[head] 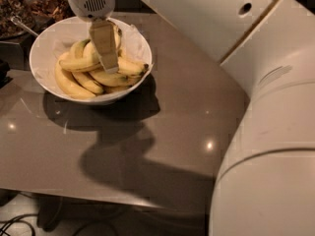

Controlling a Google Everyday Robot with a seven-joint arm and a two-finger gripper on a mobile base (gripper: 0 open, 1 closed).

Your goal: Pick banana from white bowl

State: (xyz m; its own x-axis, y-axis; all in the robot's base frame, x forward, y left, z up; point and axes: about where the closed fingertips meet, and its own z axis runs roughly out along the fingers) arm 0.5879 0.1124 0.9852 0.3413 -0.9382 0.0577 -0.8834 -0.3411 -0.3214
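The white bowl [44, 48] sits at the back left of the brown table and holds a bunch of yellow bananas. A long curved banana [69, 85] lies along the bowl's front left; others fan out to the right with dark tips near the rim. My gripper [109, 65] hangs down from the white wrist at the top of the view, its beige fingers still above the bunch. It stands right over the bananas and hides part of them.
The brown table [162, 132] reaches to the front and right. My large white arm [266, 132] fills the right side of the view. A dark dish with a spoon [19, 23] stands behind the bowl at the far left. Cables lie on the floor below.
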